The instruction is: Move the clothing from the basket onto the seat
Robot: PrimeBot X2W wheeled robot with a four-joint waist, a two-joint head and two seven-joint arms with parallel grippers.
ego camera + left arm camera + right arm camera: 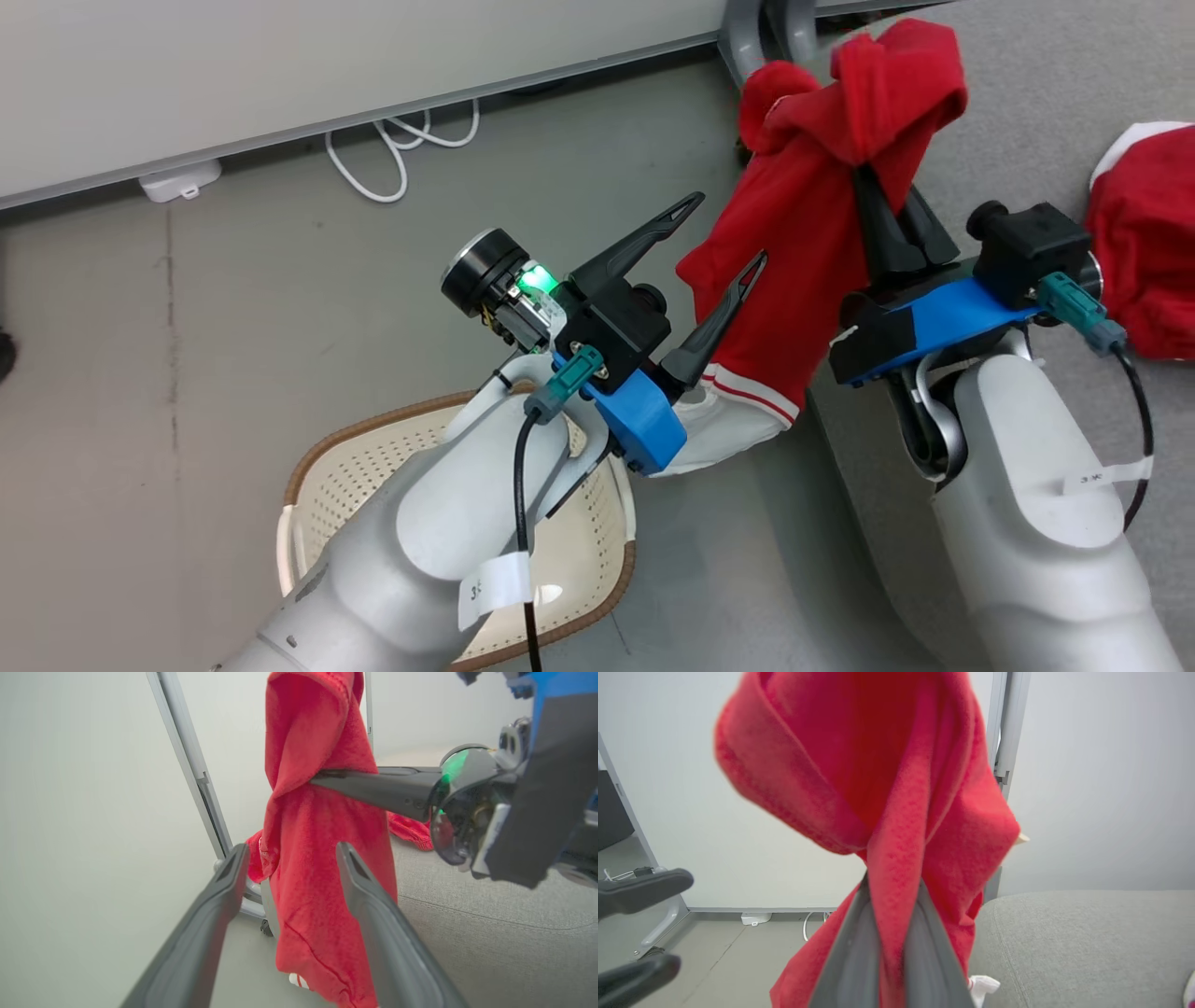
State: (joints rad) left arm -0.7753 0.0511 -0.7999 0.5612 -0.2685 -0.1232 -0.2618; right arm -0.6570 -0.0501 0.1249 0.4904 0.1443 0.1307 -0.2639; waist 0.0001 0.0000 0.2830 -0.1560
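My right gripper (864, 177) is shut on a red garment (803, 252) and holds it up at the edge of the grey seat (1027, 84). The cloth is bunched between the shut fingers (859, 952), and the garment (878, 765) drapes over them. Its white striped hem (747, 411) hangs low beside my left gripper (732, 225). That gripper is open, with its fingers (224, 891) either side of the hanging garment (317, 835) and nothing gripped. A second red garment (1144, 243) lies on the seat at the right. The cream basket (317, 485) stands on the floor under my left arm.
A white cable (401, 159) and a small white box (182, 182) lie along the pale wall's base. Grey metal frame legs (747, 37) stand behind the seat's corner. The seat (1087, 942) spreads broad to the right.
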